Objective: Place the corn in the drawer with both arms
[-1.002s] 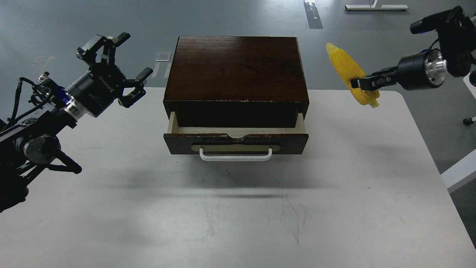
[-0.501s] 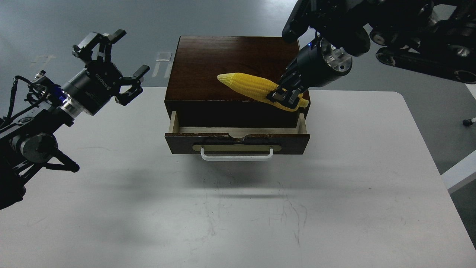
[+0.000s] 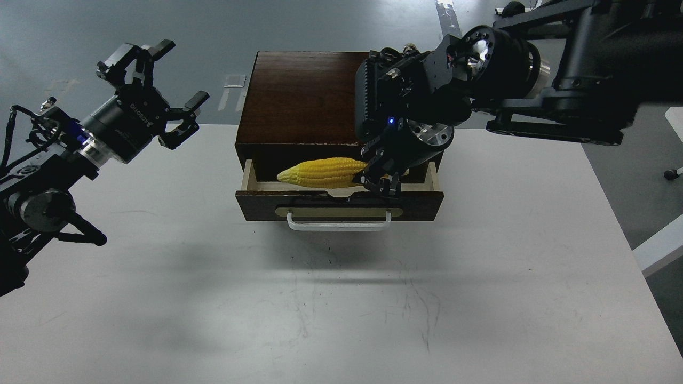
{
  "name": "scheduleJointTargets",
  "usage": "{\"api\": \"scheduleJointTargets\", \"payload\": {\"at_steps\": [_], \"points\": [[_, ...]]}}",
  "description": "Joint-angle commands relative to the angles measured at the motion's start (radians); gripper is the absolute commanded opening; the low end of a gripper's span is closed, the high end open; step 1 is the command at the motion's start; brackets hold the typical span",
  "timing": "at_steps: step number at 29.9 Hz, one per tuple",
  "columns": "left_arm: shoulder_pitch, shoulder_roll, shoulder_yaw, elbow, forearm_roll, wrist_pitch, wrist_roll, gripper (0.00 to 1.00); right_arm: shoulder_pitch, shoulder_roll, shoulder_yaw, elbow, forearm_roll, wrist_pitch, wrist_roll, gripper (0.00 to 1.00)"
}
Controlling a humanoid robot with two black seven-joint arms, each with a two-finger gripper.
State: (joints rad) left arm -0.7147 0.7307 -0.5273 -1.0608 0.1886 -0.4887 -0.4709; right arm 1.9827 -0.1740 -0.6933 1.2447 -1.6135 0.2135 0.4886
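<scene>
Corn (image 3: 324,173) is being held lying crosswise in the gap of the part-open drawer (image 3: 339,205), pointed end toward the left, thick end clamped between the fingers of the right gripper (image 3: 380,178). Whether the cob is touching the drawer floor cannot be told; it is sitting between the brown box (image 3: 325,96) overhang and the drawer front.

Step in hand, as judged: release inside the drawer. To do it well, the cob is best lowered until it is resting on the pale inner floor, kept parallel to the front board so neither end is riding on the side walls, and only then let go. The opening is looking narrow, so the fingers are best drawn out upward and toward the near side, clear of the box edge. The white handle (image 3: 338,221) is being left free for closing.

Left gripper (image 3: 149,90) is being held high at far left, well apart from the box, fingers spread and carrying nothing.

Surface: white table (image 3: 341,309) with faint scuffs and scratches near the middle, box standing at its far side. Room: grey floor beyond, tape marks visible, a white stand base at far right
</scene>
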Motion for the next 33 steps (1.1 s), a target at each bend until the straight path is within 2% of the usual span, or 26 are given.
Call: {"api": "scheduleJointTargets", "payload": {"at_steps": [1,3,7,11,13,16,18,24,26,29,31,33], "points": [[0.001,0.006,0.000,-0.004,0.000,0.000,0.000,0.98,-0.019,0.024,-0.009,-0.034,0.000,-0.013,0.000,0.21],[0.001,0.006,0.000,-0.004,0.000,0.000,0.000,0.98,-0.022,0.025,-0.009,-0.034,0.000,-0.013,0.000,0.22],[0.001,0.007,0.000,-0.005,0.000,0.000,0.000,0.98,-0.028,0.021,-0.015,-0.034,0.001,-0.013,0.000,0.32],[0.001,0.007,0.000,-0.005,0.000,0.000,0.000,0.98,-0.033,0.021,-0.032,-0.037,0.001,-0.013,0.000,0.35],[0.001,0.010,0.000,-0.005,0.000,0.000,0.000,0.98,-0.035,0.019,-0.034,-0.042,0.001,-0.013,0.000,0.42],[0.001,0.010,0.000,-0.005,0.000,0.000,0.000,0.98,-0.039,0.019,-0.035,-0.047,0.001,-0.013,0.000,0.43],[0.001,0.010,0.000,-0.005,0.000,0.000,0.000,0.98,-0.039,0.019,-0.034,-0.047,0.003,-0.013,0.000,0.49],[0.001,0.012,0.000,-0.005,0.000,0.000,0.000,0.98,-0.039,0.021,-0.034,-0.047,0.003,-0.013,0.000,0.53],[0.001,0.012,0.000,-0.005,0.000,0.000,0.000,0.98,-0.039,0.021,-0.034,-0.047,0.003,-0.013,0.000,0.58],[0.001,0.012,0.000,-0.005,0.000,0.000,0.000,0.98,-0.036,0.021,-0.032,-0.044,0.004,-0.013,0.000,0.59],[0.001,0.010,0.000,-0.005,0.000,0.000,0.000,0.98,-0.028,0.021,-0.031,-0.039,0.007,-0.013,0.000,0.65],[0.001,0.010,0.000,-0.005,0.000,0.000,0.000,0.98,-0.012,0.021,-0.028,-0.034,0.011,-0.013,0.000,0.65]]}}
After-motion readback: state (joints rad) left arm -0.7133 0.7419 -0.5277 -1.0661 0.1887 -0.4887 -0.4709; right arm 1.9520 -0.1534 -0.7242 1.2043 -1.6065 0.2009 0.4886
